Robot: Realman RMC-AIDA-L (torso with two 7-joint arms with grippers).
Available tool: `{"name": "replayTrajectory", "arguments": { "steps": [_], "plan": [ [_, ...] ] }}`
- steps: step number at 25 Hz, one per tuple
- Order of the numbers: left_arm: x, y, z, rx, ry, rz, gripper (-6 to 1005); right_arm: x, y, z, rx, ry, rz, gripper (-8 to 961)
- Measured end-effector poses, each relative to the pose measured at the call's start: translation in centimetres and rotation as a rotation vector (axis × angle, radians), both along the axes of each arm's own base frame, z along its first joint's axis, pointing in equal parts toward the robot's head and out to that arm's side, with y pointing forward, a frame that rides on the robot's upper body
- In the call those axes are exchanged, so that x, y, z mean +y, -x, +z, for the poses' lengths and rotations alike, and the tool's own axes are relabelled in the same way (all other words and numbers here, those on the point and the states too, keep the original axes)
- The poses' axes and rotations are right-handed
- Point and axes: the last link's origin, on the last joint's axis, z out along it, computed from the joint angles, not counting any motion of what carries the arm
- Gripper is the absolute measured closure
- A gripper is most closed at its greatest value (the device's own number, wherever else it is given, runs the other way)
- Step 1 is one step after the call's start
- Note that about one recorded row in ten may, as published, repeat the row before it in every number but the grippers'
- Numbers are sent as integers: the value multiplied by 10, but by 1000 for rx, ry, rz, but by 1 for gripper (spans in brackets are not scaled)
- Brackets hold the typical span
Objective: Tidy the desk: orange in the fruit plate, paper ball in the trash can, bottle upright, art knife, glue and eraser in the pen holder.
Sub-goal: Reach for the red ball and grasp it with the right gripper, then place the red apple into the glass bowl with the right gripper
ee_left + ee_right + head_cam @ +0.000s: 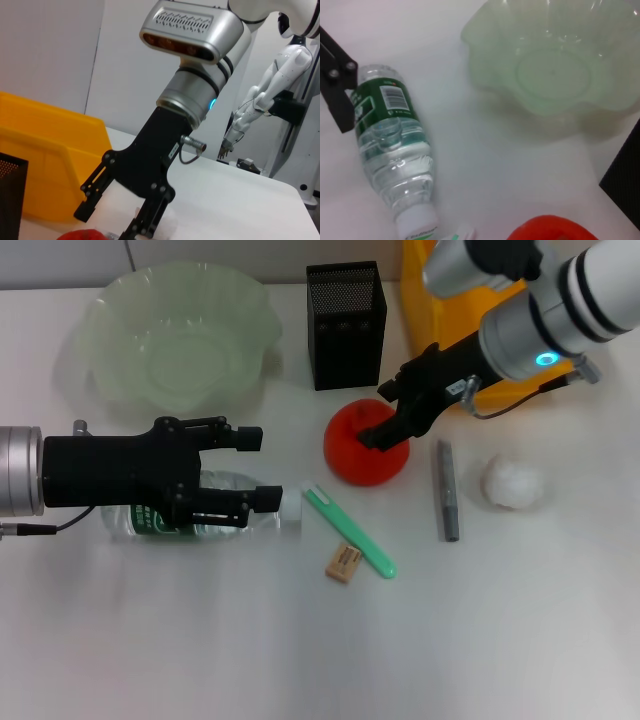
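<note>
Risk lies with the orange (366, 445) on the tabletop before the pen holder (346, 325): right gripper (393, 410) jaws spread over its top, gripping nothing, could nudge the round fruit rolling away.

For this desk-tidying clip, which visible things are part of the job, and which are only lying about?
Part of the job:
orange, fruit plate, paper ball, trash can, bottle, eraser, pen holder, green stick and grey stick, probably the knife and glue.

Just lying about:
nothing else on the desk.
</note>
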Motion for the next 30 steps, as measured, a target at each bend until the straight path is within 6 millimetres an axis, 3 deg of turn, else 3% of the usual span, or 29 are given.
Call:
{"name": "replayTrajectory", "arguments": {
  "steps": [11,19,24,30],
  "plan": [
    [2,0,2,3,-5,8,153,2,-7,-29,-54,-18,31,230],
    [2,0,3,3,-10,7,153,2,-7,-29,-30,-24,23,232],
    [2,0,3,3,-11,8,153,0,-5,-28,-28,-14,32,410],
    [2,1,4,4,-12,10,154,0,6,-13,31,-29,48,692]
  ]
}}
